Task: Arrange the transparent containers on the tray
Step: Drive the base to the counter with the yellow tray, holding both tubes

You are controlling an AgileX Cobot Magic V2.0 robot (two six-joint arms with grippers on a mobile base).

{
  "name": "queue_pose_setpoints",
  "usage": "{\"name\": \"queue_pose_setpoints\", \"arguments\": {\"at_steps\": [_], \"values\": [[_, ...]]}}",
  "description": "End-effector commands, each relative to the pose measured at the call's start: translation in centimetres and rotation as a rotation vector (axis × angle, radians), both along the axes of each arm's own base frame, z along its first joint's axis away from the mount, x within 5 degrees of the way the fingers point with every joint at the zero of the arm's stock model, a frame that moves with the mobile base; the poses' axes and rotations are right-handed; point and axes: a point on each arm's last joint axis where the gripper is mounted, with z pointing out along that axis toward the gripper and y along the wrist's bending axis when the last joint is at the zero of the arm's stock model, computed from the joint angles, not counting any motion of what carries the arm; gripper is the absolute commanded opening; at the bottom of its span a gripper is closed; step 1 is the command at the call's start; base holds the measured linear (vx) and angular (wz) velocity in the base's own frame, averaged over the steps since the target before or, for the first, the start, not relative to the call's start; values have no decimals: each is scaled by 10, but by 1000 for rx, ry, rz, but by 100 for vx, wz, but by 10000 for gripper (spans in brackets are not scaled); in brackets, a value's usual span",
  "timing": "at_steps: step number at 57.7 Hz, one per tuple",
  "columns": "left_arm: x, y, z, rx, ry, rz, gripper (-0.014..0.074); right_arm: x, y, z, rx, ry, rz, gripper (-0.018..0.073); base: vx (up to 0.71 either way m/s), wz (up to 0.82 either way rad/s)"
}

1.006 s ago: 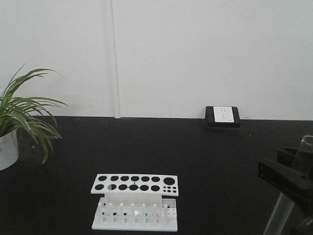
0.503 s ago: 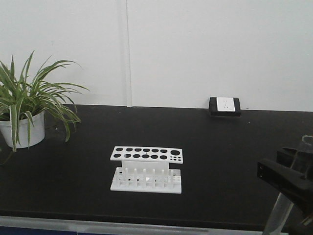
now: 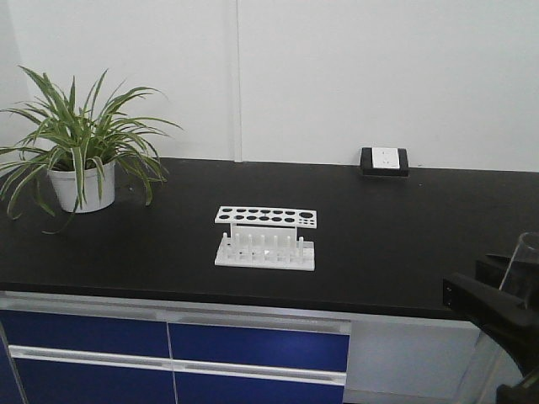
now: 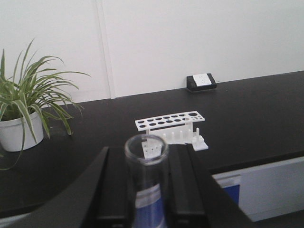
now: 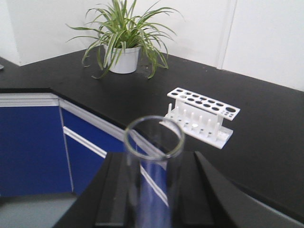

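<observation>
Two pincers closed on glass, left pincer [image 4: 146, 159] pinched around left tube [image 4: 146, 187], right pincer [image 5: 154, 164] pinched around right tube [image 5: 153, 185], white rack [image 4: 172, 127] set on black surface [image 4: 247, 109] at two o'clock from each tube rim.

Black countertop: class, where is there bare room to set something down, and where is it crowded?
Bare stretches: between the potted plant and the white rack; right of the rack, bordered by the wall socket and the front edge of the countertop. Crowded only around plant leaves and rack.
</observation>
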Motion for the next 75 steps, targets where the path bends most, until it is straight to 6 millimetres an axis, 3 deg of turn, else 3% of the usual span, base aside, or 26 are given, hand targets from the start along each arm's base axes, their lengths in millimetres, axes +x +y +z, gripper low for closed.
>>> {"name": "queue_pose_setpoints", "arguments": {"at_steps": [1, 75], "values": [[-3, 0, 20, -37, -115, -10, 174, -1, -1, 18, 48, -105, -2, -11, -36, 5], [-3, 0, 20, -37, -116, -10, 174, -2, -2, 18, 49, -105, -2, -11, -29, 4]]}}
